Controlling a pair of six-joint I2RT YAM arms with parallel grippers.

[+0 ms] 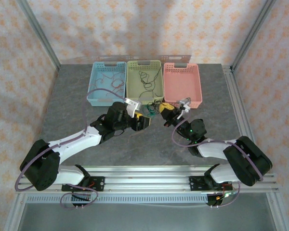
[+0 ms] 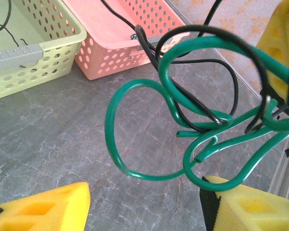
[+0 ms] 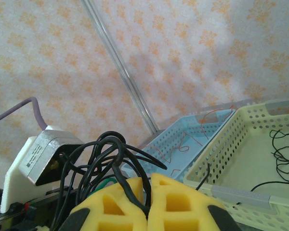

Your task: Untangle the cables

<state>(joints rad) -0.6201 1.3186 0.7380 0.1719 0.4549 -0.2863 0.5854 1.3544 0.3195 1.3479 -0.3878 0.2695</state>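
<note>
On the grey worktop (image 1: pixel 77 106), seen from above, 3 baskets line the 12 o'clock edge: blue (image 1: pixel 93 79), green (image 1: pixel 144 63) and pink (image 1: pixel 183 84). Thin reddish wires lie in the blue one and thin black wires in the green one.

Just in front of the green basket, 2 arms meet from 8 and 4 o'clock. The cables (image 1: pixel 155 106) hang tangled between them, well above the worktop.

The right gripper (image 1: pixel 166 114) has its yellow jaws clenched on a bundle of black cable loops (image 3: pixel 113 139), which rise toward 11 o'clock in its wrist view.

The left gripper (image 2: pixel 144 192) has its jaws released and wide apart. In its wrist view a green cable (image 2: pixel 109 126) curls in open loops above the gap, crossed by a black cable (image 2: pixel 216 30). One green loop meets the jaw at 5 o'clock.
</note>
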